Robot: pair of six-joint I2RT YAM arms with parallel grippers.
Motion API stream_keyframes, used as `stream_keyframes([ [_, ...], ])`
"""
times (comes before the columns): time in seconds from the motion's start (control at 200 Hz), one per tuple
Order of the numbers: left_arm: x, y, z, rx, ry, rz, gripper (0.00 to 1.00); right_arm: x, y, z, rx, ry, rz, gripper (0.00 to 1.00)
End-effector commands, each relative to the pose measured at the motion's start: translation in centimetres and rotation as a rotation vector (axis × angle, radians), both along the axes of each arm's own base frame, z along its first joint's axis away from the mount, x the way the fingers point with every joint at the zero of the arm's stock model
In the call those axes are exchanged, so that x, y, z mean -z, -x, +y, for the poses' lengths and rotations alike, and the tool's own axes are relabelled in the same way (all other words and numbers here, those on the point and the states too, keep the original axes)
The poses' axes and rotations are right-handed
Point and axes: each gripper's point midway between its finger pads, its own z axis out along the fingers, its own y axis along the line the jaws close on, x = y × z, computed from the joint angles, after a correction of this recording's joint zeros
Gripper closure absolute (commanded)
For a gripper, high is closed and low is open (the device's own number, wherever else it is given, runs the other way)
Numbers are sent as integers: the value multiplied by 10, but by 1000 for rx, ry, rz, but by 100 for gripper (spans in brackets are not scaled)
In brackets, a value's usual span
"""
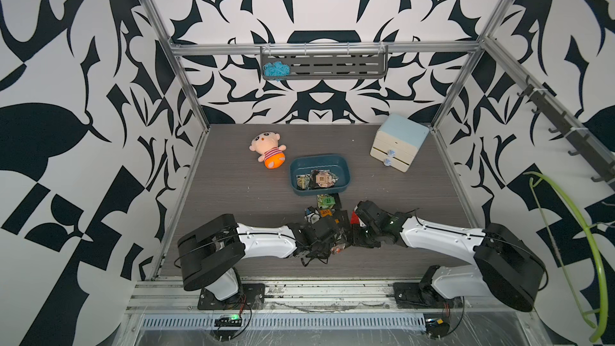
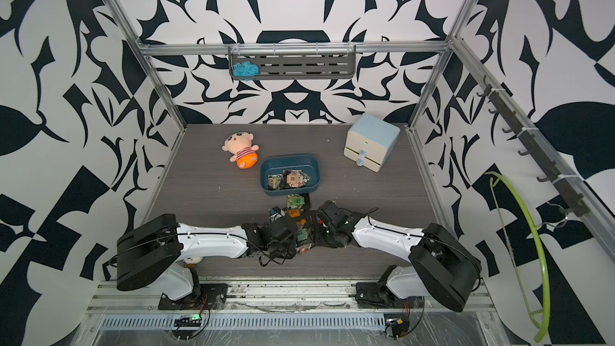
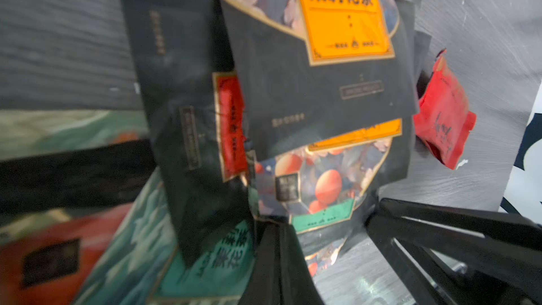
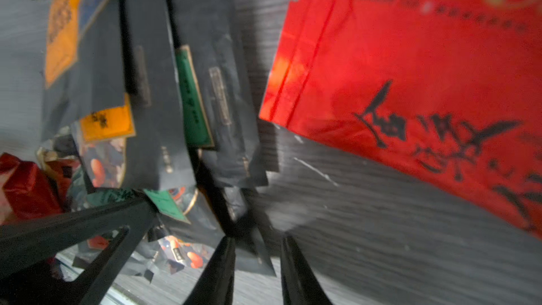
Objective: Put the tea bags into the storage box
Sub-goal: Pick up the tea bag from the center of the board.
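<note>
The left gripper [image 3: 274, 227] is pressing its fingers together at the edge of the tea bags [image 3: 308, 83] heaped just past their tips; I cannot tell whether any sachet is pinched. The right gripper [image 4: 258, 239] is standing with its fingers apart, with a black sachet [image 4: 258, 259] lying between them and a red sachet [image 4: 410, 83] lying beside them. The storage box [image 1: 318, 158] is sitting well beyond both pairs of fingertips.
</note>
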Motion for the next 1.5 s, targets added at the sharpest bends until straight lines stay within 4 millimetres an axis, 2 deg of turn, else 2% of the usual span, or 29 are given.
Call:
stream_keyframes([
  [0.0,20,11,21,7,-90,43,94,2,1,4,2,-20,2,71],
  [0.195,20,11,21,8,-89,42,94,1,1,10,1,-53,0,75],
  [0.575,19,11,22,5,-90,40,94,-3,2,9,4,-62,-15,100],
  [1.03,-3,6,18,15,-60,-1,94,-15,7,-3,10,-51,-41,100],
  [1.325,-17,3,13,20,-37,-22,93,-19,22,-27,22,4,-35,100],
  [1.495,-25,1,12,27,-29,-37,93,-33,27,-42,25,33,-66,100],
])
